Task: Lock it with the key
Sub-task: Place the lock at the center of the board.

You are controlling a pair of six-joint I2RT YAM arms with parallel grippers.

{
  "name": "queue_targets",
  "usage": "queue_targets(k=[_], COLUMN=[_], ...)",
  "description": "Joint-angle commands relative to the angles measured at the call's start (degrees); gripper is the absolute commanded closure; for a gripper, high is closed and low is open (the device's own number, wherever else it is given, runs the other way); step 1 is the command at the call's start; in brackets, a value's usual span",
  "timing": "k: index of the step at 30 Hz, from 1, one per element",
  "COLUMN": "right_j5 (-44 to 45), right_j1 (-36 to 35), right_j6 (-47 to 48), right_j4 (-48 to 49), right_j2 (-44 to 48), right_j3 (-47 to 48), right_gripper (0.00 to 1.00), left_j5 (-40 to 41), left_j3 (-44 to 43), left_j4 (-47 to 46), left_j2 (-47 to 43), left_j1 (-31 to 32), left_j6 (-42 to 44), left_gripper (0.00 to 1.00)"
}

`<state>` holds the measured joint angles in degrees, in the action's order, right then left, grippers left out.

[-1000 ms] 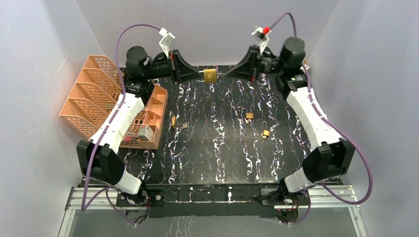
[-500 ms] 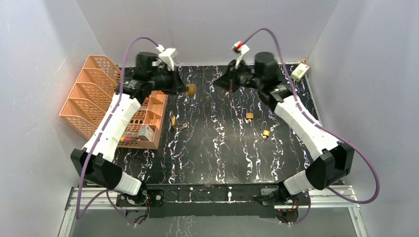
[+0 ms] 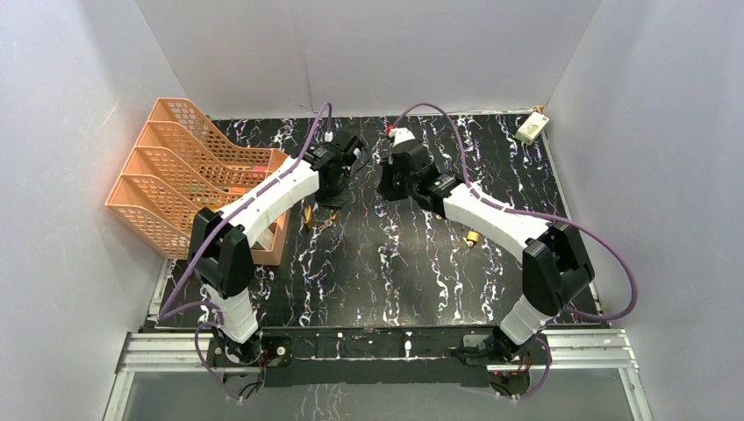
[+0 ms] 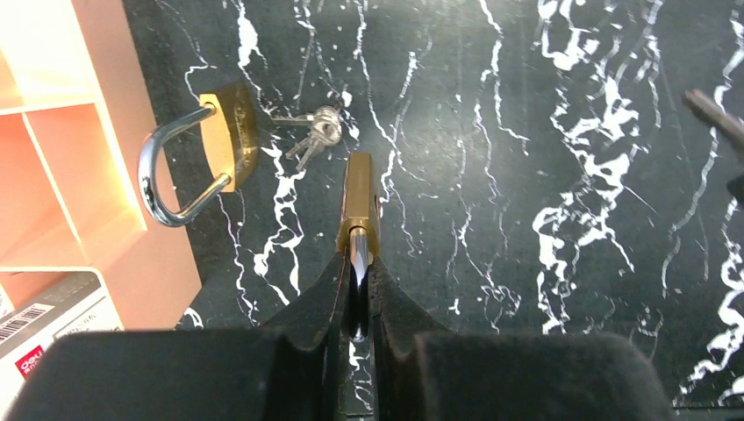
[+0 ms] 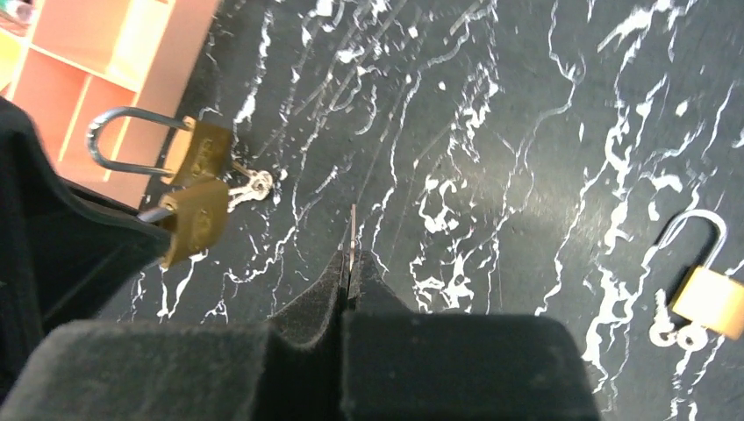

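The left gripper (image 4: pixel 357 274) was clenched on the shackle (image 4: pixel 354 250) of a brass padlock (image 4: pixel 358 197) over the middle of the table (image 3: pixel 386 263), left of the key (image 5: pixel 353 224) pinched in the right gripper (image 5: pixel 351 267). Held only by that thin shackle, the padlock could swivel under the key's push, and the blade could miss.

Your left arm (image 3: pixel 268 195) and right arm (image 3: pixel 491 217): white shell links with bulky black joint housings (image 3: pixel 219 254). One purple cable (image 3: pixel 633 288) loops along each arm. Fingers (image 4: pixel 309 305): matte black, tapering to narrow tips. Base rail (image 3: pixel 377 343): black plate on silver extrusion.
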<state>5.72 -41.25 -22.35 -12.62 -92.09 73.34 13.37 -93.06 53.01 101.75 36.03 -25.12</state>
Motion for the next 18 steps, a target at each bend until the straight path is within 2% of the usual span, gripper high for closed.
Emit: queue_targets(k=[1, 8, 13, 18], right_j5=[0.9, 3.2, 4.3, 6.6], right_j1=[-0.4, -5.8, -8.0, -9.0], right_j6=[-7.0, -13.4, -15.6, -18.6], right_j4=[5.3, 10.1, 15.6, 19.3], right_j2=[-1.1, -5.2, -7.2, -8.3], right_j3=[-4.0, -7.9, -9.0, -10.4], right_gripper=[1.00, 1.00, 1.00, 1.00], left_j5=[5.9, 3.6, -0.5, -0.4], left_j3=[-2.3, -1.4, -0.6, 0.0], left_j4=[0.6, -1.4, -3.9, -4.4], left_j2=[-0.3, 2.9, 4.9, 6.7], left_j1=[0.0, -0.1, -1.6, -2.2], left_j6=[-3.7, -4.9, -5.2, -5.3], left_gripper=[1.00, 1.00, 1.00, 1.00])
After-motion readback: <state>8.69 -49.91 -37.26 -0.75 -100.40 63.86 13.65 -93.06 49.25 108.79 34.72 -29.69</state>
